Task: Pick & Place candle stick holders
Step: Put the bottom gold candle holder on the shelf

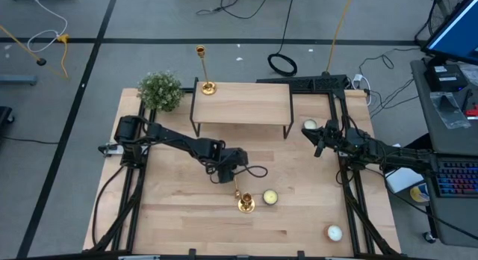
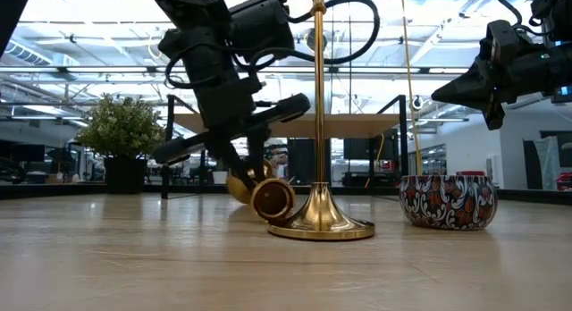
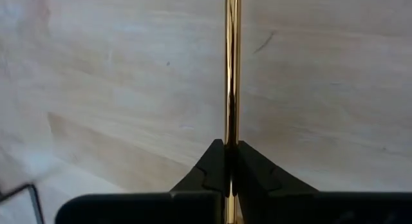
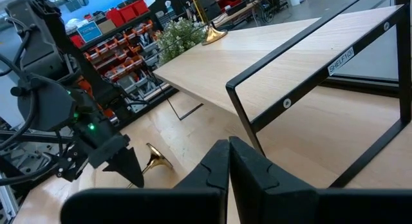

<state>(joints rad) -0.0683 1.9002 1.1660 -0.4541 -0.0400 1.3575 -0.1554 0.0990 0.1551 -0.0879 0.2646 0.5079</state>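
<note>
Brass is what your left gripper (image 1: 226, 172) pinches: its fingers (image 3: 215, 166) press on the stem of a lying candlestick (image 2: 259, 193) at mid-table. Just beside it stands an upright candlestick (image 1: 246, 203), next to a patterned tin (image 2: 447, 202). A third candlestick (image 1: 206, 85) stands on the shelf (image 1: 246, 103). Your right gripper (image 1: 321, 144) hovers past the shelf's right end, fingers together, empty.

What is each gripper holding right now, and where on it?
Left gripper is shut on a lying shiny gold candlestick, gripped on its thin stem. Right gripper holds nothing.
</note>
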